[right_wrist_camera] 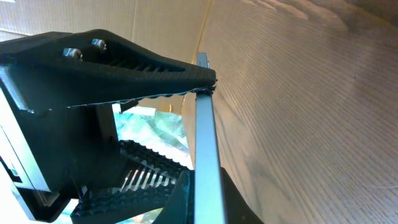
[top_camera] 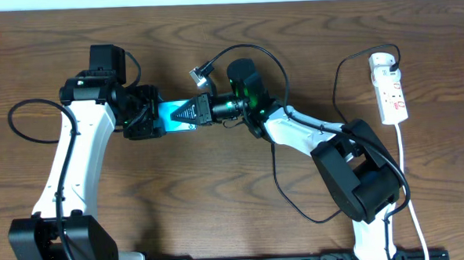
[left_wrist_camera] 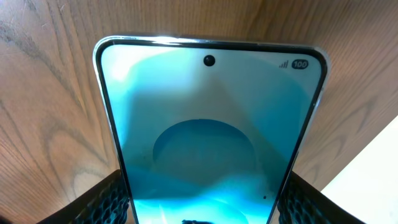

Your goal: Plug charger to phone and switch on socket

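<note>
Overhead, the phone (top_camera: 172, 113) is just a sliver of cyan, with the left claw (top_camera: 159, 114) and right claw (top_camera: 186, 112) covering the rest. The charger (top_camera: 276, 171) slips under the right arm, so its plug tip is lost from sight. In the left wrist view, the phone's lower end is cut off at the bottom edge, and the ribbed pads (left_wrist_camera: 102, 202) show only in the corners. The socket (top_camera: 391, 92) has switches too small to read.
</note>
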Robot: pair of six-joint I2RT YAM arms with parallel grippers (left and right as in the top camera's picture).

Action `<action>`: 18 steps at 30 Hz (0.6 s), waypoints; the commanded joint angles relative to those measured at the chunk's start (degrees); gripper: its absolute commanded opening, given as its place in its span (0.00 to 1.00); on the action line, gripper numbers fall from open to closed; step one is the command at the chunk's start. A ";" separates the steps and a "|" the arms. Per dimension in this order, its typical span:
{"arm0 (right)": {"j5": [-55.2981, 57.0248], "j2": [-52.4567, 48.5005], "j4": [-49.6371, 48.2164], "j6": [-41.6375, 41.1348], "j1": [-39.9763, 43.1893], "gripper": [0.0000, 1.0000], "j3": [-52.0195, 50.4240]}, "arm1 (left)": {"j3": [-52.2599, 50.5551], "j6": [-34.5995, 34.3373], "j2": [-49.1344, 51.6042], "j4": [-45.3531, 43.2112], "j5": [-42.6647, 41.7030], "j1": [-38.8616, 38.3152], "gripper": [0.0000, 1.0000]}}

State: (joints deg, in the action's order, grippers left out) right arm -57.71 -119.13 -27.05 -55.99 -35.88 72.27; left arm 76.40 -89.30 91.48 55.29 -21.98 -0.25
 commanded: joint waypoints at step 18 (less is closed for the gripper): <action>-1.09 -0.04 -0.46 2.05 -0.59 0.01 0.98 | 0.20 1.20 -0.81 0.39 0.63 0.17 0.08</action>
State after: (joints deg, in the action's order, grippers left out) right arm -57.58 -119.15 -26.98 -55.75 -35.88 72.27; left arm 76.40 -88.68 91.48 55.29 -21.93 -0.25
